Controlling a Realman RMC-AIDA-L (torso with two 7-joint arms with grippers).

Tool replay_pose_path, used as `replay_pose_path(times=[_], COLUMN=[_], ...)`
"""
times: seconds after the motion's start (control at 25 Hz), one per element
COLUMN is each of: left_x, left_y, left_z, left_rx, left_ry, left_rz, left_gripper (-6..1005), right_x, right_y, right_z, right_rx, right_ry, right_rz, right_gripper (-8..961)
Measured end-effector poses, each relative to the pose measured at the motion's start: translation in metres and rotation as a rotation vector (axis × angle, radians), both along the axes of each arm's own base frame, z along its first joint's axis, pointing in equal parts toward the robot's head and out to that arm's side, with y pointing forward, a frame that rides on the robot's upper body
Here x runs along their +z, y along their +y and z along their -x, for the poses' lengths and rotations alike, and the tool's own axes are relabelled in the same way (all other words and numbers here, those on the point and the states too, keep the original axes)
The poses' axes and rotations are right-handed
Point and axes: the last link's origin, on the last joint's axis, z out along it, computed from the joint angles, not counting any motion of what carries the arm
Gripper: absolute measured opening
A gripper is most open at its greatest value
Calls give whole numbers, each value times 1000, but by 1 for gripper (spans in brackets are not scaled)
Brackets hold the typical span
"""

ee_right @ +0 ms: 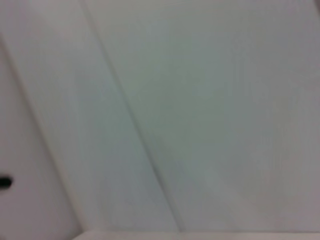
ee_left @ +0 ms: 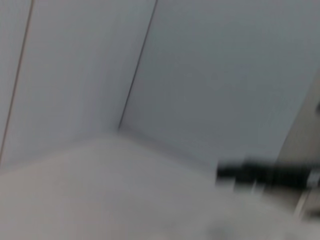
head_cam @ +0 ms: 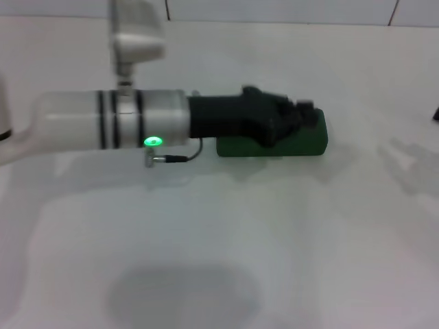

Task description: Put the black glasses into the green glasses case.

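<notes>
The green glasses case (head_cam: 306,142) lies on the white table, right of centre in the head view. It looks closed, with only its front wall and right end showing. My left arm reaches in from the left, and its black left gripper (head_cam: 296,113) is in the air above the case, hiding much of it. The black glasses are not visible in any view. A small dark piece at the right edge of the head view (head_cam: 436,114) is probably my right gripper. A blurred black shape (ee_left: 262,176) shows in the left wrist view.
The white table (head_cam: 219,247) stretches out in front of the case. A tiled wall (head_cam: 288,10) stands close behind. A faint grey mark (head_cam: 405,161) lies on the table right of the case. A cable and plug (head_cam: 168,158) hang under my left wrist.
</notes>
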Motion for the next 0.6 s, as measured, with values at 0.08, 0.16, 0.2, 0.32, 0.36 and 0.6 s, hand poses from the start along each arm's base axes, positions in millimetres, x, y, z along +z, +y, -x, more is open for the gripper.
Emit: replay_pose_path(times=[0.08, 0.16, 0.2, 0.32, 0.36, 0.6], left_x=[17, 36, 42, 66, 75, 103], left_y=[-11, -24, -28, -40, -44, -72], left_z=[7, 22, 28, 51, 59, 81], left_rx=[-28, -35, -33, -26, -31, -114], left_ry=[-90, -161, -180, -194, -189, -193], left_rz=[-41, -115, -143, -193, -191, -100], left_gripper=[133, 146, 152, 234, 272, 515], right_x=[-5, -10, -13, -21, -26, -49], right_y=[-3, -5, -6, -11, -12, -8], right_z=[8, 19, 28, 53, 62, 105], right_rx=[73, 153, 204, 337, 382, 557], right_ry=[-27, -32, -17, 43, 59, 74], right_rz=[42, 93, 120, 196, 228, 383], right_gripper=[353, 353, 354, 355, 468, 748])
